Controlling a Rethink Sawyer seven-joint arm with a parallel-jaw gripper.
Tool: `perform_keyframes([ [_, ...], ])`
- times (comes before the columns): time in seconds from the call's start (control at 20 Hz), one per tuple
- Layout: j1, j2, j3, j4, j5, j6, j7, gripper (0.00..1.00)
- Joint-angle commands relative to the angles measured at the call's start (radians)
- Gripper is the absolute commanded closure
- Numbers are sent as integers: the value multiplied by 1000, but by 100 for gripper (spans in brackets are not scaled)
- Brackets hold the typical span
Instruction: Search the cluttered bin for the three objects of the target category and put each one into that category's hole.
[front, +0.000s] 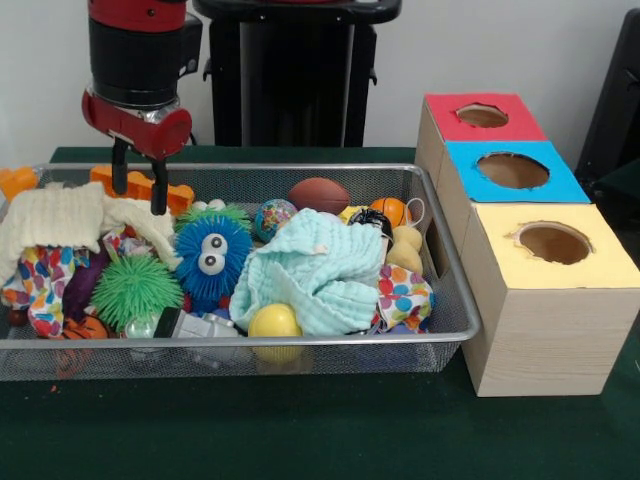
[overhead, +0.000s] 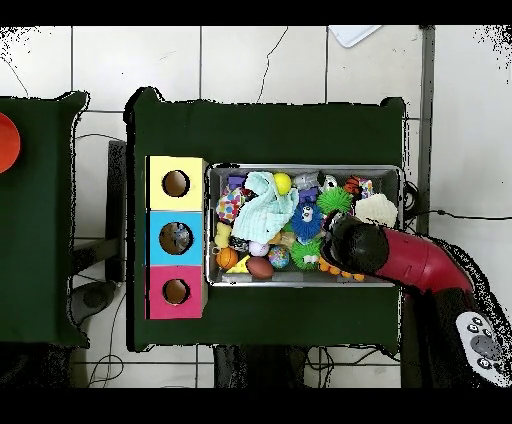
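hovering with fingers apart and empty, the gripper (front: 140, 190) hangs over the cluttered bin (front: 440, 335); soft, light clutter, best pinched from above.

Toys fill the bin (front: 440, 335); three boxes (front: 545, 300) stand just beside it

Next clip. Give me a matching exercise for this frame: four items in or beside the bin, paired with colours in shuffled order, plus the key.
Things:
1. fuzzy toy with googly eyes
2. spiky ball
3. football
4. box nearest the robot's pedestal

Colours:
A. brown
B. red top
C. blue
D. green

Pairs: 1-C, 2-D, 3-A, 4-B
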Motion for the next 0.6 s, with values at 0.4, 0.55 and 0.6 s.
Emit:
perform_keyframes([
  [0.4,82,-32,55,165,105,-24,157,0],
  [0.55,85,-15,46,176,108,-52,156,0],
  [0.6,85,-12,41,179,107,-56,153,0],
])
